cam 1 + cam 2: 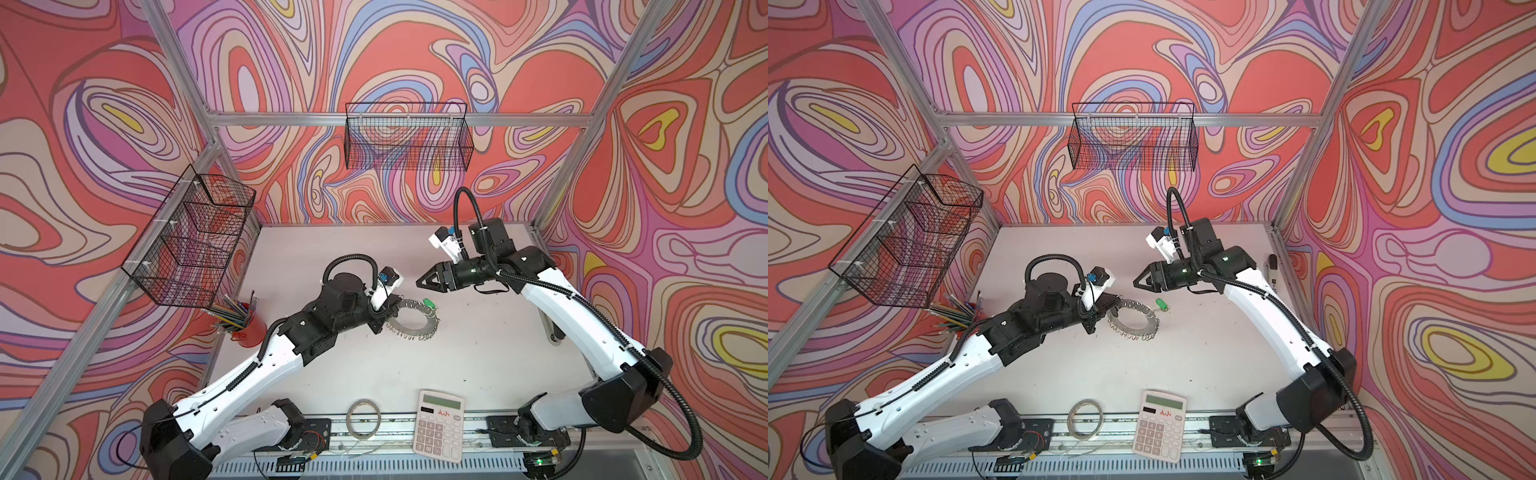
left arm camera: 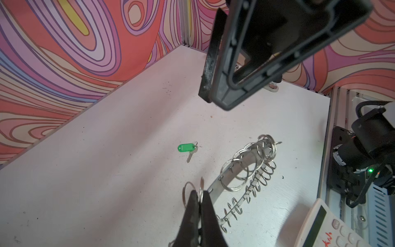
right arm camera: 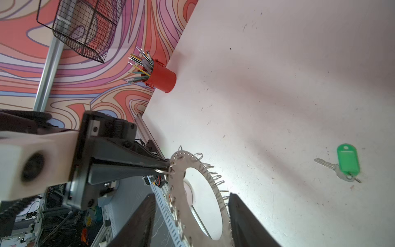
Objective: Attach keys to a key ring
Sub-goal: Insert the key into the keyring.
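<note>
The key ring (image 1: pixel 409 334) (image 1: pixel 1133 333) is a flat grey disc with a big hole and wire clips round its rim, at mid-table. My left gripper (image 2: pixel 199 192) (image 1: pixel 390 306) (image 3: pixel 168 165) is shut on one small wire clip at the ring's (image 2: pixel 214 187) rim, and the disc (image 3: pixel 178 184) stands tilted. A silver key with a green tag (image 1: pixel 424 302) (image 1: pixel 1160 304) (image 2: pixel 186 148) (image 3: pixel 347 160) lies flat on the table just beyond the ring, apart from it. My right gripper (image 1: pixel 420 284) (image 1: pixel 1136 284) (image 2: pixel 214 100) (image 3: pixel 192 216) hovers above that side, open and holding nothing.
A red cup of pencils (image 1: pixel 249 328) stands at the table's left edge under a wire basket (image 1: pixel 195 241). Another basket (image 1: pixel 409 137) hangs on the back wall. A calculator (image 1: pixel 439 426) and a thin plain hoop (image 1: pixel 365 417) lie at the front edge.
</note>
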Available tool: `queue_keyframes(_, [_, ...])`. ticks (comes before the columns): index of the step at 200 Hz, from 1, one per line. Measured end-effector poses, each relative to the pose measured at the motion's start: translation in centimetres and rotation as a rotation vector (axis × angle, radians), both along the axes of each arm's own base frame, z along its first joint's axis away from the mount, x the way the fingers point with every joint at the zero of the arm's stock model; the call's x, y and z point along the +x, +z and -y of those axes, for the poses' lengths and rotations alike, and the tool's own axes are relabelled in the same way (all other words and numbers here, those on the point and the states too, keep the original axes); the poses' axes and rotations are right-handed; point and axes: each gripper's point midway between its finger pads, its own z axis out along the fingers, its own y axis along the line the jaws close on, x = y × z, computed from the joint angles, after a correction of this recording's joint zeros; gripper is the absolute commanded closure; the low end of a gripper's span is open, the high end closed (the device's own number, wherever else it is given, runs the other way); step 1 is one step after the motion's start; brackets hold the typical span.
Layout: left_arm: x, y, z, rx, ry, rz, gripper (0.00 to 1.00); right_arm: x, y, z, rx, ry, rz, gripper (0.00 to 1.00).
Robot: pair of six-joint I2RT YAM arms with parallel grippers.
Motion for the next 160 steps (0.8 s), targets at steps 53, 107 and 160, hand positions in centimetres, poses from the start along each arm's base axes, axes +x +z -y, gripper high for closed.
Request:
queue_keyframes(53, [0.2, 0.8, 0.0, -0.036, 0.045, -0.083, 1.0, -2.1, -0.7, -1.9, 0.005, 0.097, 0.044, 0.4])
queue_keyframes(107, [1.4, -0.9, 0.1, -0.012, 0.089, -0.137, 1.0, -3.1, -2.9, -3.0, -0.072, 0.142, 0.098, 0.41])
queue_keyframes(160, [2.7, -1.9, -0.3, 0.005, 0.138, -0.203, 1.0, -2.2, -5.4, -2.0, -0.144, 0.088, 0.172, 0.38])
